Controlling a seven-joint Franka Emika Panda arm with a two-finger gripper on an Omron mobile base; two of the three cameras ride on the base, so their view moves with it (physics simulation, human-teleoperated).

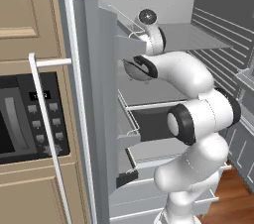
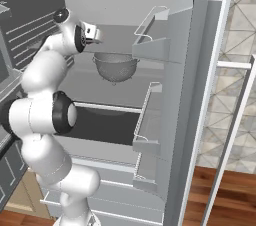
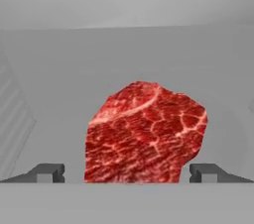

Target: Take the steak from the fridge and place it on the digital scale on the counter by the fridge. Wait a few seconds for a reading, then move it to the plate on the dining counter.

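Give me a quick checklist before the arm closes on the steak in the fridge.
1. Fridge door open: ok.
2. Steak centred ahead in the hand view: ok.
3. End effector open, a fingertip showing on each side of the steak: ok.
4. Fingertips far enough forward to grip: cannot tell.
5. Colander on the shelf clear of the arm: cannot tell.

A metal mesh colander (image 2: pixel 115 66) sits as the landmark, seen again as a round dark-rimmed shape (image 1: pixel 134 68) from the other side. Left of the colander, well apart, a black built-in oven (image 1: pixel 31 117) fills tan wooden cabinets (image 1: pixel 22 10). Below the colander, reddish wood floor (image 2: pixel 235 195) shows, and tiled wall (image 2: pixel 243 30) stands to its right.
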